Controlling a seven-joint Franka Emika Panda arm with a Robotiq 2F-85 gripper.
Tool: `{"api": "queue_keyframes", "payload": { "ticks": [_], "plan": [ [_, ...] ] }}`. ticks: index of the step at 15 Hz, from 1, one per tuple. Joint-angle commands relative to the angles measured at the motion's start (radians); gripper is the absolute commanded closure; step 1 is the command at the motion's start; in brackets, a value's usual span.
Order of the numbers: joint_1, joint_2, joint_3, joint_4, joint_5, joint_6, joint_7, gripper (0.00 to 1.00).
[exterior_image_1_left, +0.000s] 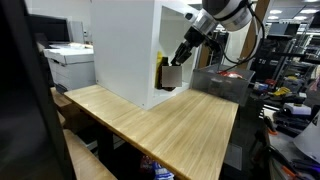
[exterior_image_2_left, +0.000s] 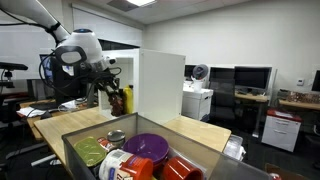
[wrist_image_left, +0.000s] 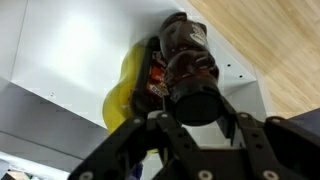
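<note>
My gripper (wrist_image_left: 197, 115) is shut on the black-capped neck of a dark brown bottle (wrist_image_left: 186, 48), one finger on each side of the cap. A yellow bottle (wrist_image_left: 124, 92) lies near the brown one. In both exterior views the gripper (exterior_image_1_left: 180, 57) (exterior_image_2_left: 108, 86) reaches down at the open side of a tall white box (exterior_image_1_left: 125, 50) (exterior_image_2_left: 160, 85). That box stands on the wooden table (exterior_image_1_left: 170, 130). The brown bottle (exterior_image_1_left: 172, 76) (exterior_image_2_left: 117, 100) sits low at the box's opening, and the yellow bottle (exterior_image_1_left: 160, 70) shows just inside.
A grey bin (exterior_image_2_left: 203, 155) in the foreground holds a purple bowl (exterior_image_2_left: 150, 147), cans and other dishes. A white storage box stands behind the table. Desks, monitors (exterior_image_2_left: 250, 78) and cluttered shelves (exterior_image_1_left: 290, 90) ring the table.
</note>
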Motion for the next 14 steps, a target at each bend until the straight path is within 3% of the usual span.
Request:
{"api": "queue_keyframes", "payload": {
  "ticks": [1,14],
  "plan": [
    [-0.018,-0.050,0.018,0.006,-0.003,0.061,-0.026,0.80],
    [-0.003,-0.190,0.010,-0.002,-0.011,0.185,-0.019,0.80]
  ]
}}
